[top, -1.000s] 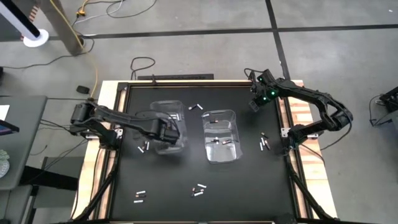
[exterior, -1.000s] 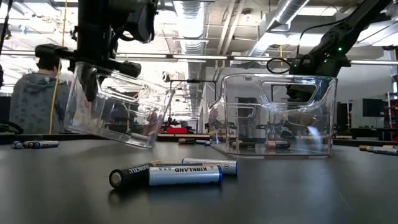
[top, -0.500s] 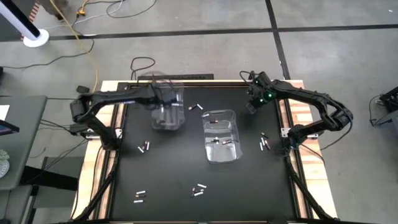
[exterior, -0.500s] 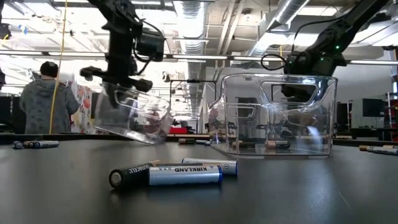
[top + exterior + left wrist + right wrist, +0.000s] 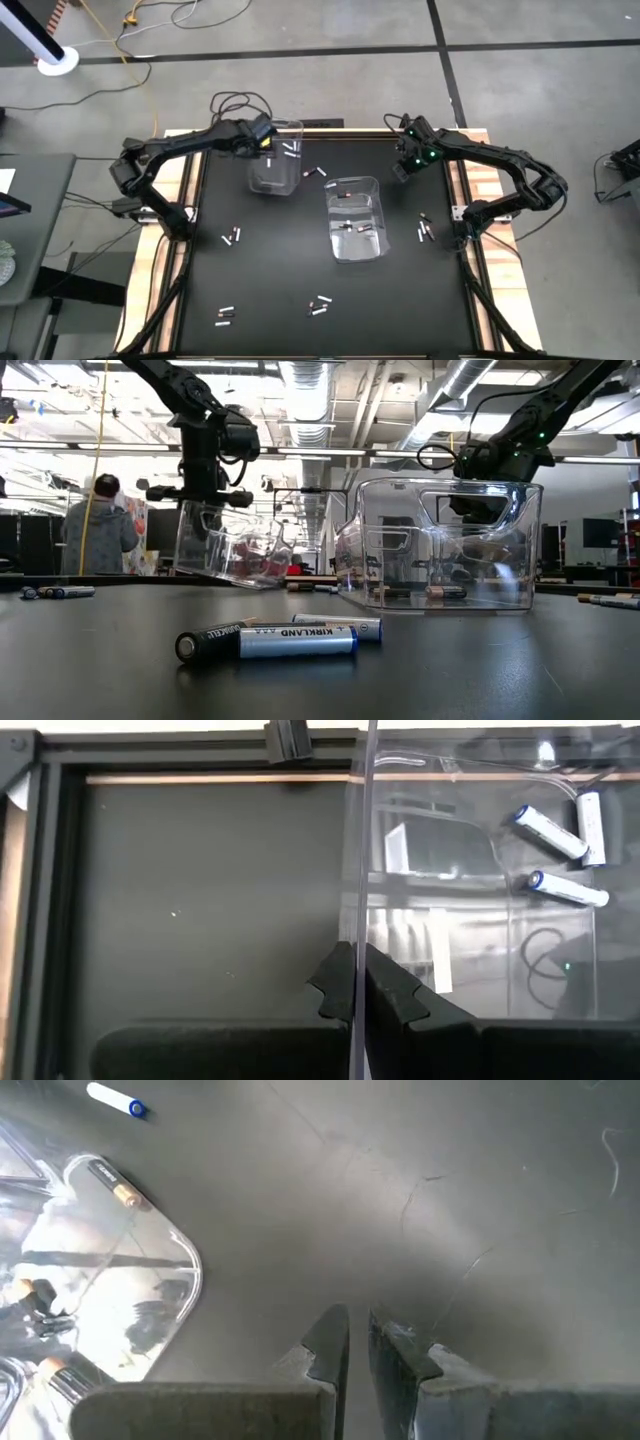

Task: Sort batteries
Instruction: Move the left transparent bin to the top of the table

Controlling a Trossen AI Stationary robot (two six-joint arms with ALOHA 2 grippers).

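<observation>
Left fingers [image 5: 340, 990] pinch clear bin [image 5: 275, 160] wall, three batteries [image 5: 548, 830] inside.

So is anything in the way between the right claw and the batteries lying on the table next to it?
Nothing visible is. The right gripper hangs over bare black table, and the nearest loose batteries lie in the open with no bin or arm between.
</observation>
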